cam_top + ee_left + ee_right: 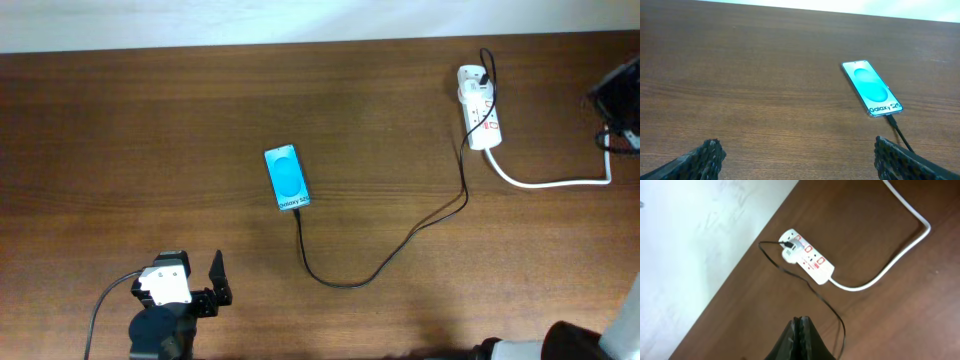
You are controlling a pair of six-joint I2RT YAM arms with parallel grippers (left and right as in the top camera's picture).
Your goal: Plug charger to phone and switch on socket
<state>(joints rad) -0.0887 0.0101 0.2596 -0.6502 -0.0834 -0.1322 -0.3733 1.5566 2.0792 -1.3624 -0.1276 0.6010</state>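
The phone point(287, 178) lies flat mid-table, its cyan screen up; it also shows in the left wrist view point(871, 88). The thin black charger cable point(340, 284) meets the phone's near short edge, loops across the table and ends in a small black plug seated in the white socket strip point(478, 105). The right wrist view shows the socket point(808, 258), the plug in its end outlet point(788, 245) and red switch marks. My left gripper point(800, 161) is open and empty, short of the phone. My right gripper point(801, 330) is shut and empty, above the table away from the socket.
The socket's thick white cord point(550, 183) runs right to the table edge, and shows in the right wrist view point(890, 275). The table's far edge meets a white wall point(700, 240). My right arm point(618, 100) sits at the right edge.
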